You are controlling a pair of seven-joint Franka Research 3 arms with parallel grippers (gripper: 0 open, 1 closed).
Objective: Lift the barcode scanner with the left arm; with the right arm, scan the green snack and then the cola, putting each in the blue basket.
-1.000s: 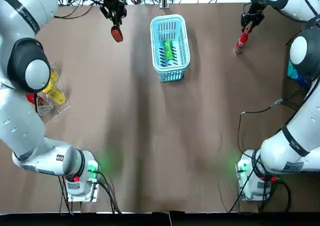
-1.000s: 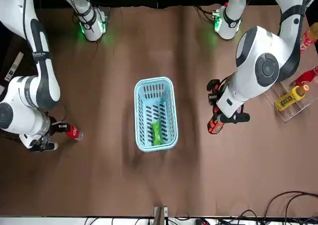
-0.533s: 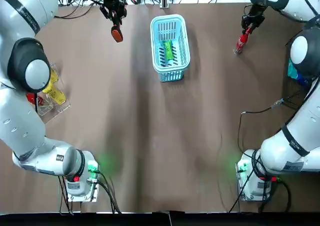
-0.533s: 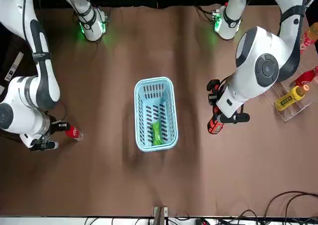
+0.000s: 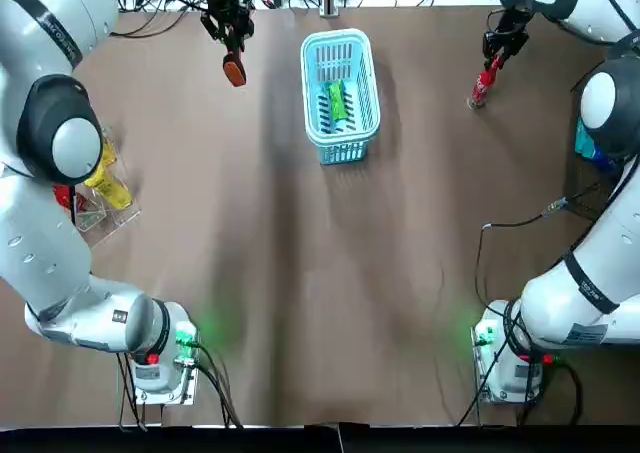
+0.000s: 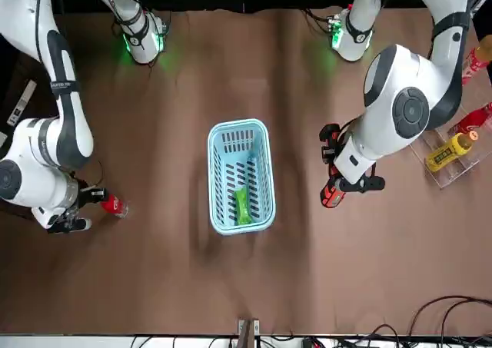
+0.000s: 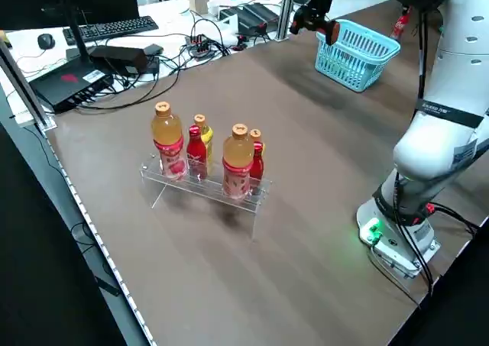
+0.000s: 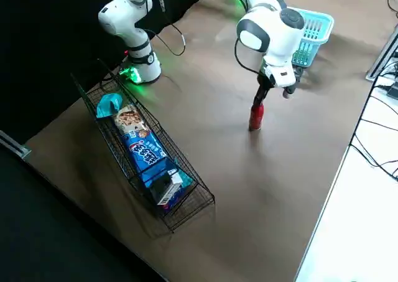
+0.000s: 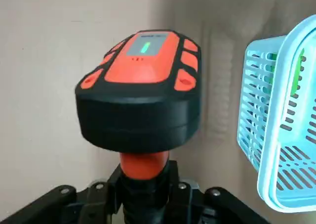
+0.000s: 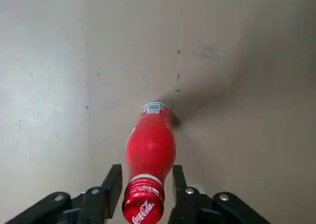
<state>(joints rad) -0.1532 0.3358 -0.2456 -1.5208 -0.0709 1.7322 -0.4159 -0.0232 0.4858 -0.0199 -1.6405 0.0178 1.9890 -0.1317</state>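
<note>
An orange and black barcode scanner (image 5: 233,69) (image 6: 332,195) (image 9: 140,98) hangs above the table to the left of the blue basket (image 5: 306,83) (image 6: 211,179), with my left gripper (image 5: 228,35) shut on its handle. The green snack (image 5: 338,101) (image 6: 243,203) lies inside the basket. A red cola bottle (image 5: 480,86) (image 8: 255,116) (image 10: 150,147) stands at the far right of the table. My right gripper (image 5: 493,61) (image 10: 145,184) is above it, its fingers (image 10: 114,183) open around the bottle's neck.
A clear rack of drink bottles (image 5: 95,183) (image 7: 206,163) stands at the left edge. A wire basket of packaged snacks (image 8: 146,151) (image 5: 598,153) sits at the right edge. Cables run along the far edge behind the basket.
The right gripper has shifted slightly at the cola's neck, and the bottle stays in its place. The scanner and left gripper have barely moved.
</note>
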